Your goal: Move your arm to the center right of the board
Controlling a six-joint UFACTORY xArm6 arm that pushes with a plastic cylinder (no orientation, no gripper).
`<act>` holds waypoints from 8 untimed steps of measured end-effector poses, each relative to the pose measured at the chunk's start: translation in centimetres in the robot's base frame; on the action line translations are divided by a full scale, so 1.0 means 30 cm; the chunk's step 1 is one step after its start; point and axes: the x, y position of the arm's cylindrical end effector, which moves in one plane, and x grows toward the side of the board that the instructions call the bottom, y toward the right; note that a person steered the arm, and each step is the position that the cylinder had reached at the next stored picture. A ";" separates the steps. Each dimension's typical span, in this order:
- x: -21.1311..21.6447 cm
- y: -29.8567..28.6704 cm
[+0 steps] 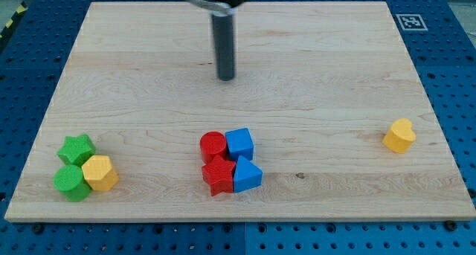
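My tip [226, 78] is moving just over the wooden board [312, 76] in its upper middle, the dark rod rising to the view's top. Below it, near the board's lower middle, sits a tight cluster: a red cylinder [213, 145], a blue cube [239, 143], a red star-like block [218, 175] and a blue triangular block [247, 175]. The tip is well apart from them. A yellow heart-shaped block [400, 134] lies alone at the board's right side, far to the right of the tip.
At the lower left corner a green star [77, 148], a green cylinder [71, 181] and a yellow hexagonal block [100, 172] touch each other. A black-and-white marker tag [410, 21] sits at the board's upper right corner. A blue perforated table [454, 54] surrounds the board.
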 end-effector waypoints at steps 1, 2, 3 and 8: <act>0.001 0.098; 0.001 0.141; 0.001 0.208; 0.001 0.566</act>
